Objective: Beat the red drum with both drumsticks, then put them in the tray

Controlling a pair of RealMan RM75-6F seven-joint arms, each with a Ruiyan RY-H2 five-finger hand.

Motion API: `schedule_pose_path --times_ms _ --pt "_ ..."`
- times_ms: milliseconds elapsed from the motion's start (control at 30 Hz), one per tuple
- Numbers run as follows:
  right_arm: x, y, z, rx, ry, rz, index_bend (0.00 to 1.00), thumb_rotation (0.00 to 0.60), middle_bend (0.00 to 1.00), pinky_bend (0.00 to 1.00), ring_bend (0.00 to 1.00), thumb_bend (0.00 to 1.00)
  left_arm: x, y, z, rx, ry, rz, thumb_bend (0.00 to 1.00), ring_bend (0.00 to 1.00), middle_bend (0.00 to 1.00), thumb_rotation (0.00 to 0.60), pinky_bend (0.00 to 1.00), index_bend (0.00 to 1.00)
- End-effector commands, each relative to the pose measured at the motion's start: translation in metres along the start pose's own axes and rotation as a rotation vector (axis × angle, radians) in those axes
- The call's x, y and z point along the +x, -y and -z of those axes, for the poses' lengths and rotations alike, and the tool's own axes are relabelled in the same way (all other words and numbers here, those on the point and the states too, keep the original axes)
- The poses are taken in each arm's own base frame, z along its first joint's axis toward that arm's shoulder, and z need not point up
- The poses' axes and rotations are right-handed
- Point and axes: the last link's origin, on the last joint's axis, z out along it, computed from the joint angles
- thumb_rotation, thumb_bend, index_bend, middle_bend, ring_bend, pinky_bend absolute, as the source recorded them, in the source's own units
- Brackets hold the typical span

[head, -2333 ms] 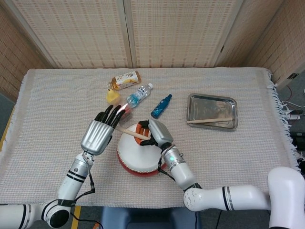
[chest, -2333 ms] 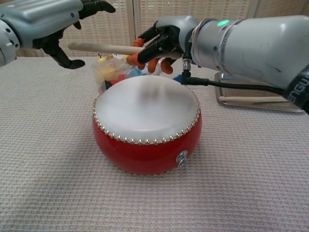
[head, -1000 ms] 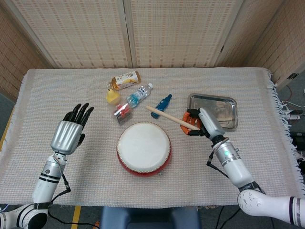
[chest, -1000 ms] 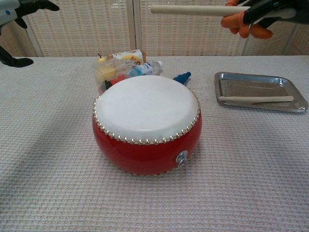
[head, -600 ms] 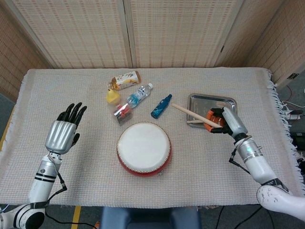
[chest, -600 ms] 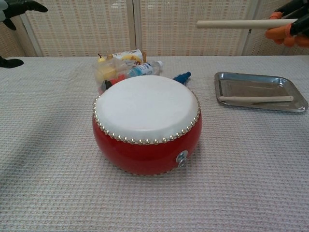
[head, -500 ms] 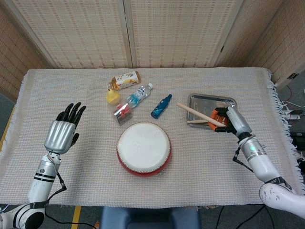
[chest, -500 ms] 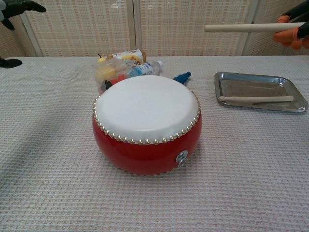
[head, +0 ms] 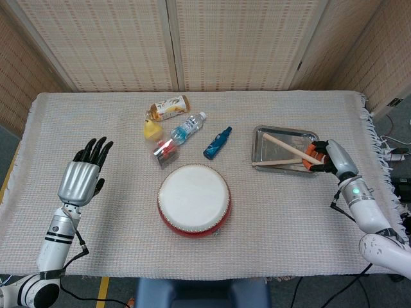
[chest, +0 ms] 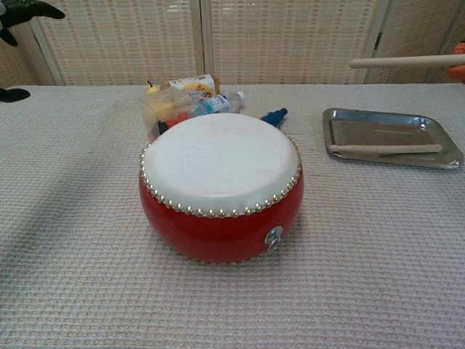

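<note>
The red drum with its white skin stands mid-table. My right hand grips one wooden drumstick by its end, and the stick slants up-left above the metal tray. In the chest view that drumstick hangs level well above the tray, with only an orange fingertip showing at the frame edge. A second drumstick lies inside the tray. My left hand is raised at the far left, fingers spread and holding nothing.
Behind the drum lie a clear water bottle, a small blue bottle, a yellow-labelled bottle, a yellow fruit-like toy and a small packet. The tablecloth's fringed right edge is close to my right arm.
My right hand has carried its drumstick from over the drum rightward to above the tray. My left hand has drawn back from the drum to the far left.
</note>
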Motion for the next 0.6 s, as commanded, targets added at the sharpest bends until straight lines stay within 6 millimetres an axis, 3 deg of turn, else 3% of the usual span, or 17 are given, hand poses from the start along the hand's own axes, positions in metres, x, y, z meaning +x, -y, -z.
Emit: schedule_pose_path --times_ms 33,300,600 --pt "0.001 -0.012 -0.008 -0.037 0.000 0.002 1.00 0.600 0.66 0.84 0.66 0.69 -0.001 0.000 -0.001 0.004 0.004 0.004 0.26 0.00 0.00 0.600 0.24 0.00" --pt "0.010 -0.034 -0.024 -0.103 -0.031 0.038 1.00 0.600 0.66 0.84 0.67 0.69 0.000 0.004 -0.002 0.021 0.000 0.009 0.26 0.00 0.00 0.600 0.24 0.00" --pt "0.002 -0.049 -0.048 -0.171 -0.027 0.099 1.00 0.600 0.67 0.84 0.67 0.69 -0.002 0.005 0.000 0.024 0.010 0.007 0.26 0.00 0.00 0.600 0.24 0.00"
